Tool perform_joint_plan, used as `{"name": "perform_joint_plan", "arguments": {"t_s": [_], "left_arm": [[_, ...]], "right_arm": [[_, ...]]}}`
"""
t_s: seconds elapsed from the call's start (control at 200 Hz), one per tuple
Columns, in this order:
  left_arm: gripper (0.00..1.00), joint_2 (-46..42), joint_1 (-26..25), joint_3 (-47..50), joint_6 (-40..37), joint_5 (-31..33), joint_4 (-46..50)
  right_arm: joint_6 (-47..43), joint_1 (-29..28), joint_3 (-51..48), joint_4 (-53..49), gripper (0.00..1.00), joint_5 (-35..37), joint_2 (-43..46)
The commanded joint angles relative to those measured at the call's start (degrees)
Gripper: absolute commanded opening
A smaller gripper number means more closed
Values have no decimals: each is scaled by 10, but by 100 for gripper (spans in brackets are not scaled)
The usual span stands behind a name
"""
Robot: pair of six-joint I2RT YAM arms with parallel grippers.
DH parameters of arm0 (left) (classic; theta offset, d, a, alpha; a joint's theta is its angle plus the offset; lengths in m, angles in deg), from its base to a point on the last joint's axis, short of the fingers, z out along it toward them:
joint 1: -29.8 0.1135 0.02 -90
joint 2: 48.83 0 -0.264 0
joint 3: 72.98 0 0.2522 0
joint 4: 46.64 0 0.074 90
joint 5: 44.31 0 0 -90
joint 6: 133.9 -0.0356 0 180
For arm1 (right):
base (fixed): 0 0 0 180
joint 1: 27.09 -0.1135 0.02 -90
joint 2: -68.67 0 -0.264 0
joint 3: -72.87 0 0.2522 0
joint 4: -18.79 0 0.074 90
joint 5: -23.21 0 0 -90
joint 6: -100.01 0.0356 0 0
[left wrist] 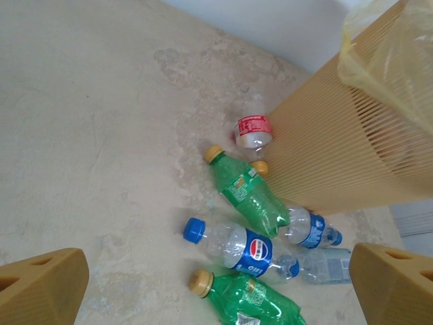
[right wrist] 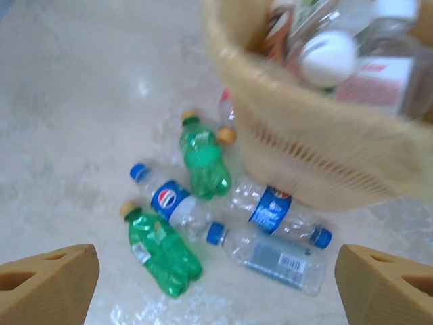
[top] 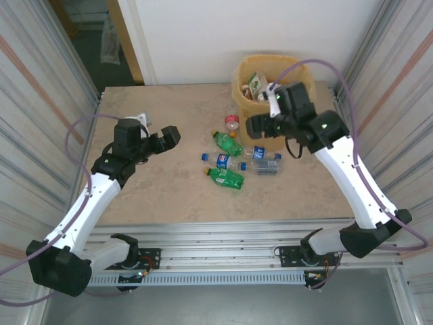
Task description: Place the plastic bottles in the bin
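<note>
Several plastic bottles lie on the table in front of the bin: two green ones, a clear blue-labelled one, two more clear ones and a red-labelled one against the bin's foot. More bottles fill the bin. My right gripper hangs open beside the bin's rim, above the pile, holding nothing. My left gripper stands open left of the pile, with nothing in it. In the left wrist view the blue-labelled bottle lies ahead of the fingers.
Striped curtains close in both sides of the table. A white wall stands behind the bin. Bare tabletop stretches left of and in front of the pile. The right arm's cable loops over the bin's right rim.
</note>
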State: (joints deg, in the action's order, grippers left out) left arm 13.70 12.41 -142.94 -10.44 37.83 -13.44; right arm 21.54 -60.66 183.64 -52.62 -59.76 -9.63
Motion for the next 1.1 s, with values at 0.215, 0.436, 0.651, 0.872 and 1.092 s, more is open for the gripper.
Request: {"name": "perform_joint_plan", "arguments": {"t_s": [0.215, 0.436, 0.651, 0.872, 1.092], "left_arm": [[99, -12, 12, 31, 20, 18, -16], [99, -24, 23, 45, 26, 23, -17], [99, -31, 31, 54, 28, 23, -16], [99, -34, 41, 64, 33, 21, -18], [99, -33, 45, 67, 33, 17, -19]], "right_arm": [[48, -133, -131, 37, 94, 39, -35], [51, -180, -150, 56, 94, 19, -127], [38, -184, -146, 67, 93, 9, -196], [24, -183, -149, 73, 91, 15, -254], [20, -176, -149, 85, 90, 20, -289]]}}
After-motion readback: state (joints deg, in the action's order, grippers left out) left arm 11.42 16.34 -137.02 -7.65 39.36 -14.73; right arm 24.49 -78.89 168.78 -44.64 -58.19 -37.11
